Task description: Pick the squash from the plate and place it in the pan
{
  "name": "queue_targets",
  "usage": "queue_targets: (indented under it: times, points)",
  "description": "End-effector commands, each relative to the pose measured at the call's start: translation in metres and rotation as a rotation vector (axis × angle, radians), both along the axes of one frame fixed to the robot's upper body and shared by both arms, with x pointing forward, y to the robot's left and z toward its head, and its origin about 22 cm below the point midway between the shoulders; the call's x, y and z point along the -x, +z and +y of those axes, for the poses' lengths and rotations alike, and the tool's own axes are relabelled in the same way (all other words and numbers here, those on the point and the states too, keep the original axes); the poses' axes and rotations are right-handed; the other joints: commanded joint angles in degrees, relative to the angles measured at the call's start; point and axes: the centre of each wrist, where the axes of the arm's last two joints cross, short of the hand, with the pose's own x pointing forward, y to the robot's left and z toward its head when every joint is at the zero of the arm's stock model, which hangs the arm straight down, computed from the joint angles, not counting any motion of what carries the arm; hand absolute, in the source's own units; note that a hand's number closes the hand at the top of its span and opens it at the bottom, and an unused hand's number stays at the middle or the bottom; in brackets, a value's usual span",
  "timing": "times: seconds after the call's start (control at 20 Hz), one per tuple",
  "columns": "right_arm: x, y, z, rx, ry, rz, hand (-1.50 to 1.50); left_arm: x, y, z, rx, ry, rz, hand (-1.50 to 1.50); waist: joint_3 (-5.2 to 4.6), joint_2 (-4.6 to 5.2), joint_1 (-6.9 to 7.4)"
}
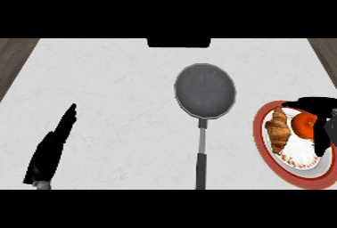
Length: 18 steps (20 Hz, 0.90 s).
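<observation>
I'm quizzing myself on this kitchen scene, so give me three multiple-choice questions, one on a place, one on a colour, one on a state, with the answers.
1. Against the pan, where is the squash?
A) inside it
B) to its right, on the plate beside the croissant
C) to its left, in a bowl

2. What colour is the plate's rim?
A) blue
B) green
C) red

3. The left hand is:
A) open, holding nothing
B) curled round the pan's handle
C) holding the croissant

Answers: 1 B, the squash sits on the plate right of the pan. 2 C, the rim shows red. 3 A, its fingers lie straight, apart from everything.
</observation>
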Motion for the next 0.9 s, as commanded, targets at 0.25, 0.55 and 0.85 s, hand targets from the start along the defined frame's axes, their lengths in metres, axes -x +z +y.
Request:
queue_targets:
  times: [0.25,0.55,0.85]
  points:
    - [0.008,-0.032,-0.004,-0.027,-0.011,-0.016,-1.5,0.007,0.004,0.0,0.0,0.002,0.008,0.0,0.0,-0.01,0.0]
    - [0.005,-0.027,-0.021,-0.144,-0.055,-0.028,1.5,-0.006,0.012,0.013,-0.016,0.005,0.01,0.0,0.02,0.1,0.18]
    - [0.011,-0.044,-0.013,-0.175,-0.066,-0.001,1.5,0.008,0.0,-0.019,0.017,-0.01,0.022,0.0,0.01,-0.02,0.03]
